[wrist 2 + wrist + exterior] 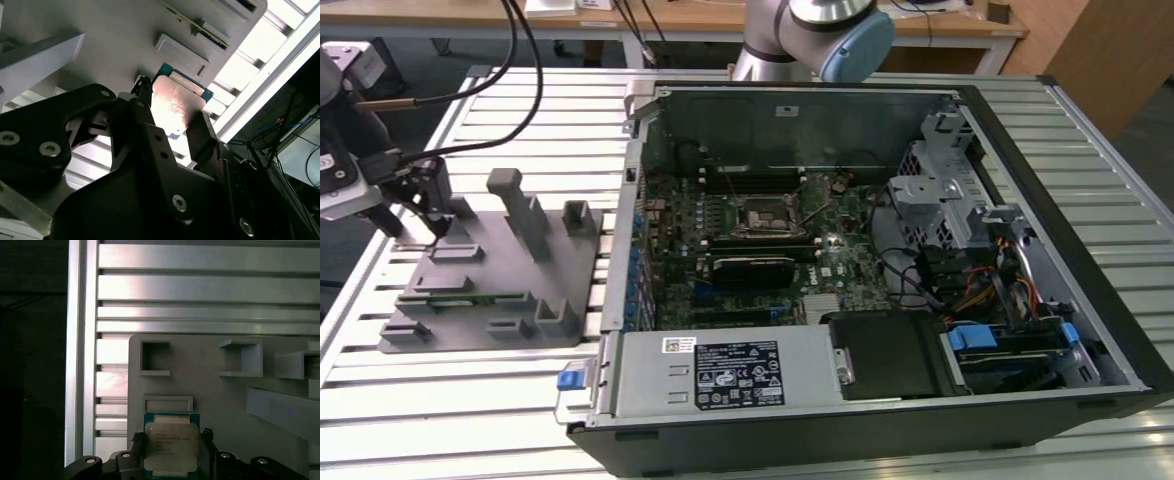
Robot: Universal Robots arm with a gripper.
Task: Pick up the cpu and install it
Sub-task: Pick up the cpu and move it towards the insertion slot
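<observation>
The cpu [171, 446] is a small square chip with a pale metal top and a green edge. It sits at the corner of the grey fixture [494, 290], at the exterior view's left. My gripper [438, 222] reaches down onto that corner. In both wrist views its black fingers [208, 436] press against two opposite edges of the cpu [175, 100]. The gripper [172, 107] is shut on it. I cannot tell whether the chip rests on the fixture or hangs just above it.
The fixture's upright posts [520, 205] rise beside the gripper. An open computer case [1014, 150] lies at the exterior view's right, with the motherboard's square socket [755, 215] facing up. The slatted aluminium table [454, 400] carries both. Cables [494, 60] hang above the arm.
</observation>
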